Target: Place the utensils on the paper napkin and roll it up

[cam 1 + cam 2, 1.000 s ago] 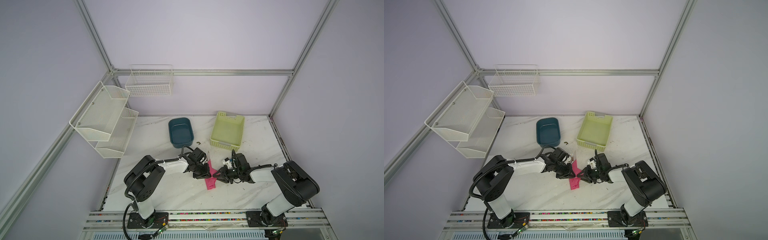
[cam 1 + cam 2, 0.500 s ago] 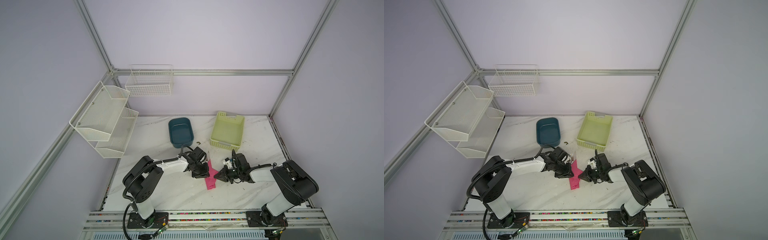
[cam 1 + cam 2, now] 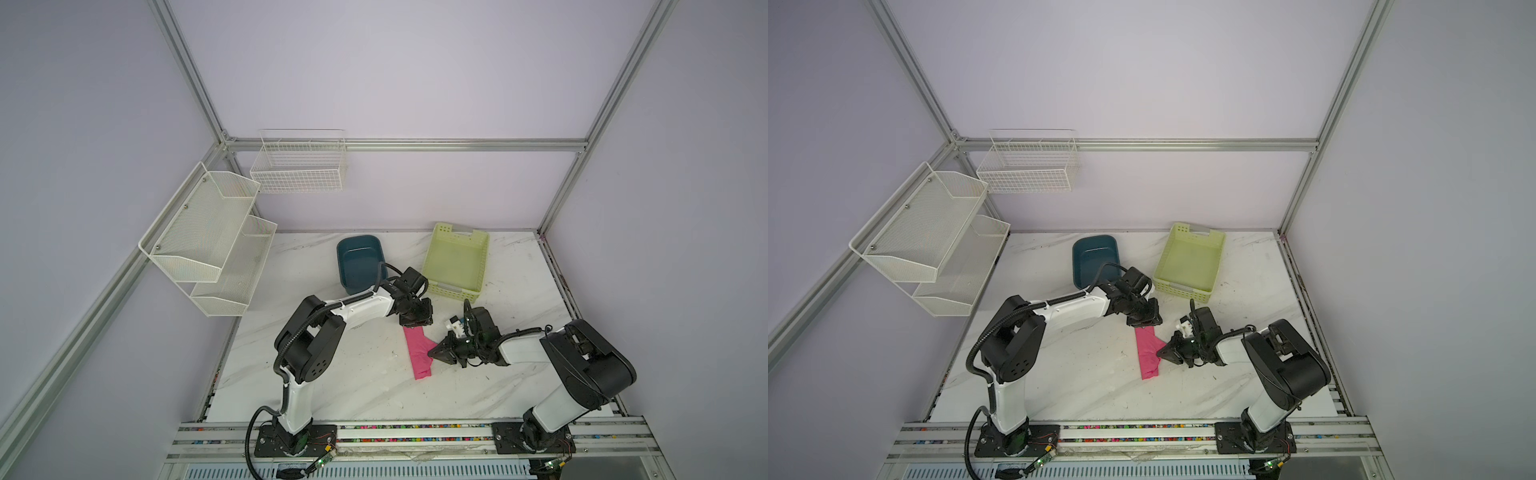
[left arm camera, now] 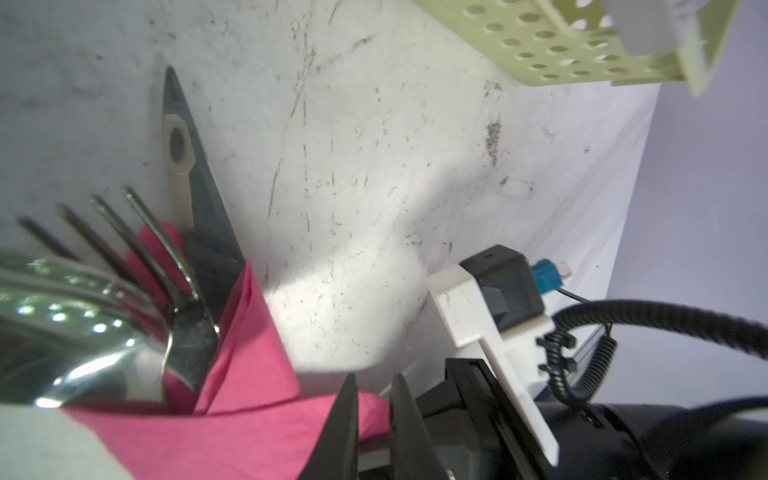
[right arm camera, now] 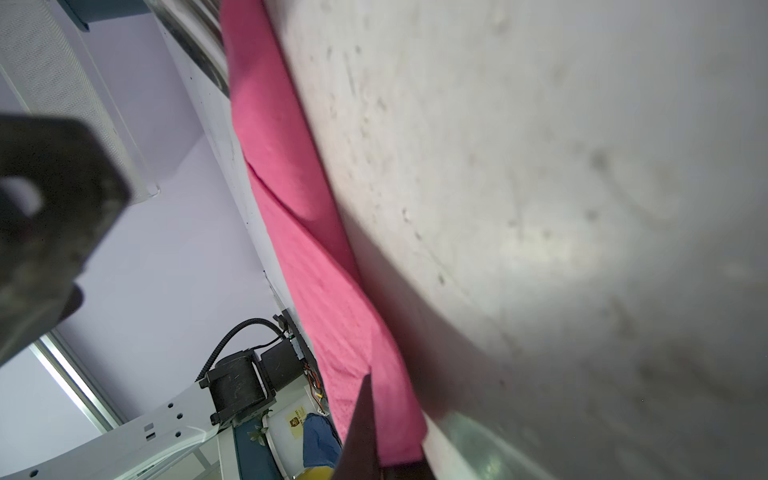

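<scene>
Centrally on the worktop [image 3: 353, 386]: paper napkin [image 3: 417, 353], folded into a long narrow pink strip, lying at a slant in both top views, apart from the teal tub [image 3: 345, 253] and the green basket [image 3: 453, 291] behind. At the strip's far end, left gripper [image 3: 415, 322], jaws narrow, closing above the strip, with spoon [image 4: 62, 324] bowl and fork [image 4: 183, 340] tines poking out of the pink wrap in the left wrist view. At the strip's right edge, right gripper [image 3: 434, 354], closed tight, fingers [image 4: 345, 424] pinching a fold of the pink paper, tip low against the worktop.
</scene>
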You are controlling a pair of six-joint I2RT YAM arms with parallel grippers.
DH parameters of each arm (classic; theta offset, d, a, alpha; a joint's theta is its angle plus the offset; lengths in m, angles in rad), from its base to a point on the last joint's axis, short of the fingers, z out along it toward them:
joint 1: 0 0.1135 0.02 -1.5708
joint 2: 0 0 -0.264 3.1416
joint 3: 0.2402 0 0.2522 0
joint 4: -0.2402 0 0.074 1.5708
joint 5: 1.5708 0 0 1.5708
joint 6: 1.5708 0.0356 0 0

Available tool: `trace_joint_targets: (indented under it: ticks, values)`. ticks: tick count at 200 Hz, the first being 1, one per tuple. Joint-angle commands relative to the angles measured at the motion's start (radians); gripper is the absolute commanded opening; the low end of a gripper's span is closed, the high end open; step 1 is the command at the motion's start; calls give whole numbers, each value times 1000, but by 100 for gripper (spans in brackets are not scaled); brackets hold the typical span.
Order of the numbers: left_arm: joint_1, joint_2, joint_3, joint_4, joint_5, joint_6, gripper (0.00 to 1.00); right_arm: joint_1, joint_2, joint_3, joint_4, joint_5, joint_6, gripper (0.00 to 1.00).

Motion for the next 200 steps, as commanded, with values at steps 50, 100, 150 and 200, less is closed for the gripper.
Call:
trace_joint_targets:
  ticks: [50, 100, 150, 200]
  values:
    - [0, 63, 95, -88, -36, 51, 14, -5, 3, -15, -41, 39, 1, 2]
    - [0, 70, 95, -137, -85, 80, 14, -5, -41, -27, -74, 105, 20, 1]
    - [-2, 61, 78, -142, -94, 81, 14, -5, -125, -32, -115, 173, 44, 0]
    - [-3, 52, 66, -145, -97, 79, 14, -5, -156, -75, -83, 214, 90, 0]
